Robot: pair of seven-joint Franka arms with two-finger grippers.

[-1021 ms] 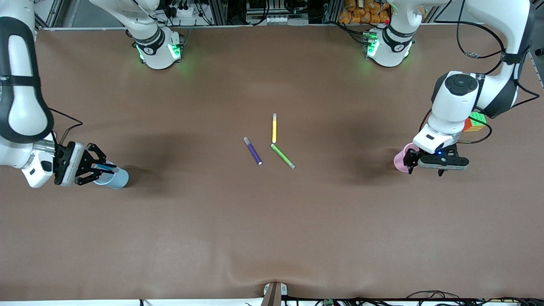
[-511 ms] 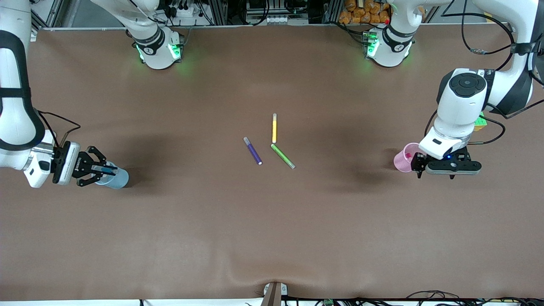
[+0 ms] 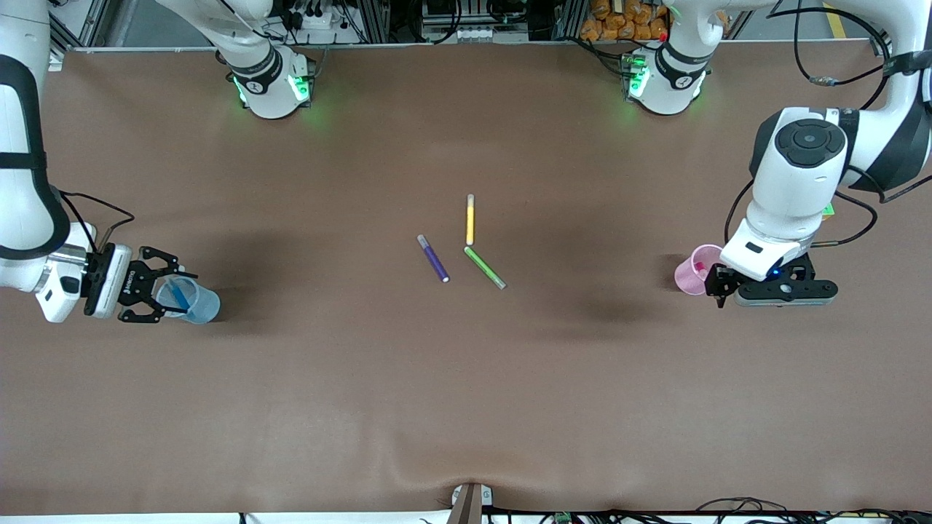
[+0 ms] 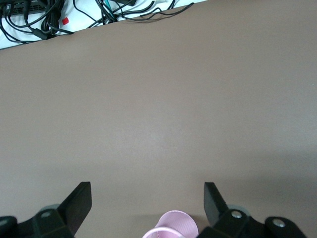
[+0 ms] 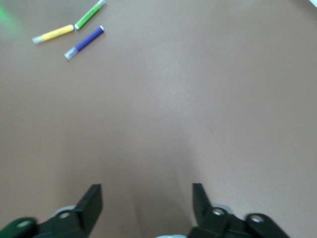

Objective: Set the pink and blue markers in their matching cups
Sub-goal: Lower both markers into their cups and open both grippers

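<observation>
I read the right gripper (image 3: 162, 295) as open: its black fingers (image 5: 92, 198) stand apart in the right wrist view with nothing between them. It hangs directly over the rim of the light blue cup (image 3: 191, 300), at the right arm's end of the table. The blue marker (image 3: 179, 297) is inside that cup, leaning at a slant against the wall, clear of both fingers.

The left gripper (image 3: 721, 287) is also open; the left wrist view shows both fingers (image 4: 79, 201) spread wide and empty. It sits just beside the pale pink cup (image 3: 697, 269), on the side toward the left arm's end of the table, with the cup's rim (image 4: 171, 224) showing between the fingers. A magenta patch inside that cup I take to be the pink marker (image 3: 700, 266), though little of it shows.

Judgement: both markers appear placed, so the task looks essentially complete. The relation that governs the coming move is vertical: each cup is under or beside its own gripper, so I would retract each arm straight up and away. A sideways move risks tipping a thin-walled cup.

The purple marker (image 3: 433, 258), yellow marker (image 3: 470, 219) and green marker (image 3: 485, 267) lie mid-table, well apart from both grippers, and are not to be handled.
</observation>
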